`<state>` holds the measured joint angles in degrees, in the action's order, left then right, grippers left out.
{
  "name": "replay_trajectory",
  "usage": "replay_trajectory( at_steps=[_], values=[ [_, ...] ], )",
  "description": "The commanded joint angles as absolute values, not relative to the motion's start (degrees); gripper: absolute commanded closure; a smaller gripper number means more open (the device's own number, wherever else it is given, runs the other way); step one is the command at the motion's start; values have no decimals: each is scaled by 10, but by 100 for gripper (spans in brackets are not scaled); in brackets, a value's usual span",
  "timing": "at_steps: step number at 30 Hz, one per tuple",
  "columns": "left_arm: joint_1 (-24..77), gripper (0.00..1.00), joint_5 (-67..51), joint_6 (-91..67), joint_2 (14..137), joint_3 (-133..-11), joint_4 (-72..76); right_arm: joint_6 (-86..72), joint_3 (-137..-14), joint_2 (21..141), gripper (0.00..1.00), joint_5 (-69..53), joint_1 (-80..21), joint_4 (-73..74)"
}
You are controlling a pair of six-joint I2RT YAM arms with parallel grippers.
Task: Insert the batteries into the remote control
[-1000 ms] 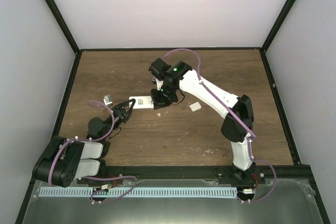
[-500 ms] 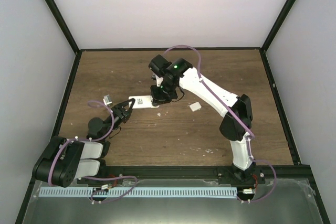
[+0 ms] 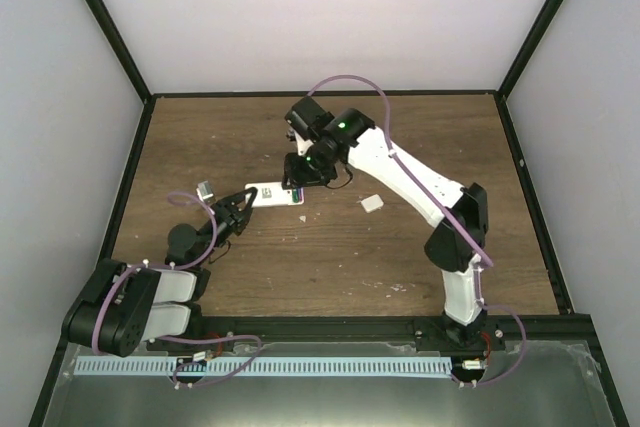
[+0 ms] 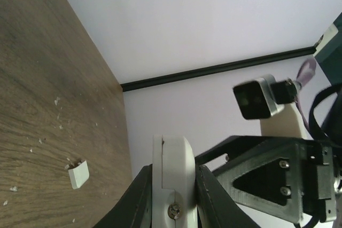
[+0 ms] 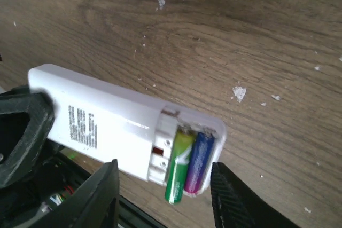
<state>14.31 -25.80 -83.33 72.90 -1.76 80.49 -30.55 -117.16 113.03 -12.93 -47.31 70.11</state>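
Observation:
The white remote control (image 3: 270, 194) is held back side up above the wooden table, with its battery compartment open at the right end. The green battery (image 5: 179, 163) and the purple-blue battery (image 5: 199, 161) lie side by side in the compartment; the green one's near end sticks out a little past the edge. My left gripper (image 3: 246, 204) is shut on the remote's left end, seen edge-on in the left wrist view (image 4: 173, 177). My right gripper (image 5: 165, 201) is open and empty, hovering just above the compartment end; it also shows in the top view (image 3: 298, 180).
A small white square piece (image 3: 371, 203) lies on the table right of the remote, also in the left wrist view (image 4: 78, 174). A small grey-white camera sits on the left arm. White crumbs (image 5: 239, 93) dot the wood. Black frame rails and walls surround the table.
My right gripper has lifted and drawn back towards the far side, off the remote's right end, uncovering the batteries in the compartment. The left gripper and the remote have stayed put.

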Motion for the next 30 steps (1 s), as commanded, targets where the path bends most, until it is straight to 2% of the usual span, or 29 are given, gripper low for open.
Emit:
replay_trajectory(
  at_steps=[1,6,10,16,30],
  values=[
    [144,100,-257,-851,719,-30,846,-280,-1104,1031,57,-89,-465,609],
    [144,100,-257,-842,659,-46,756,-266,-948,924,39,-108,-436,482],
    [144,100,-242,-825,568,-72,578,-269,-828,859,30,-197,-382,382],
    [144,100,-227,-827,487,-103,438,-307,-703,807,26,-329,-346,234],
    [144,100,-277,-917,514,-119,450,-328,-658,837,23,-454,-345,158]
  ],
)
